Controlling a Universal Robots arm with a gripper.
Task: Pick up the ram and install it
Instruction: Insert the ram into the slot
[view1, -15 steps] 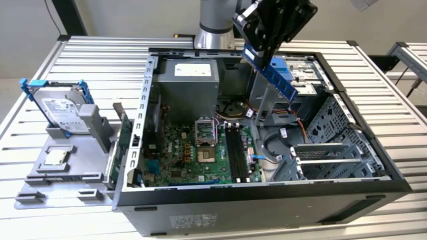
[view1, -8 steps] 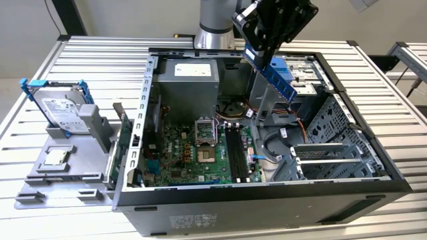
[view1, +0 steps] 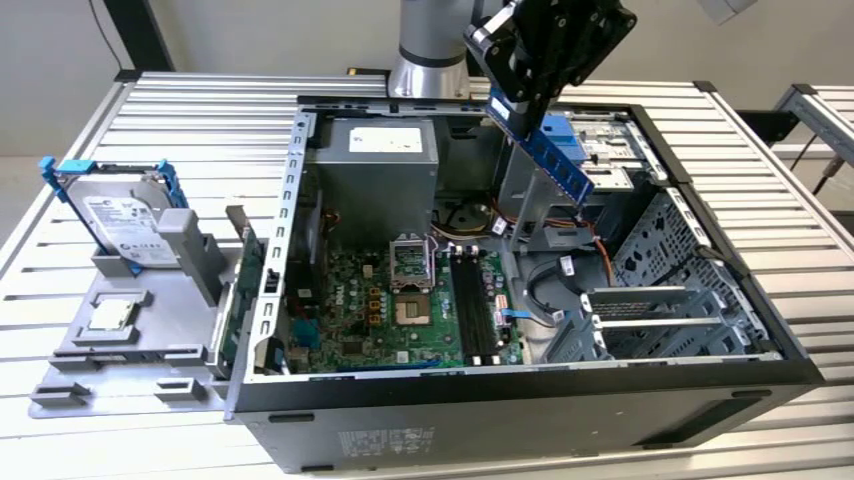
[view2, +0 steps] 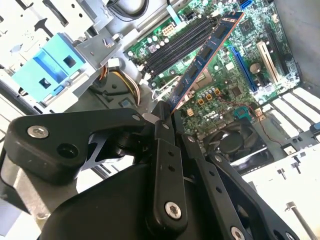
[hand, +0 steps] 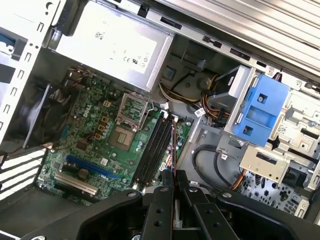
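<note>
The ram (view1: 558, 152), a long dark blue stick with black chips, hangs tilted above the open computer case (view1: 694, 375). My gripper (view1: 523, 104) is shut on its upper end. In the second wrist view the ram (view2: 205, 55) reaches out from the fingertips (view2: 161, 116) over the motherboard, near the black memory slots (view2: 175, 42). The first wrist view sees the ram (hand: 173, 145) edge-on as a thin line leaving my gripper (hand: 173, 176), above the memory slots (hand: 152, 150). The slots (view1: 470, 290) lie well below the stick and it touches nothing.
A silver hard drive in a blue bracket (view1: 127, 215) stands on a grey fixture at the exterior view's left, outside the case. Inside are the power supply (view1: 374, 165), the processor socket (view1: 407, 305), loose cables and a blue drive caddy (hand: 260, 107).
</note>
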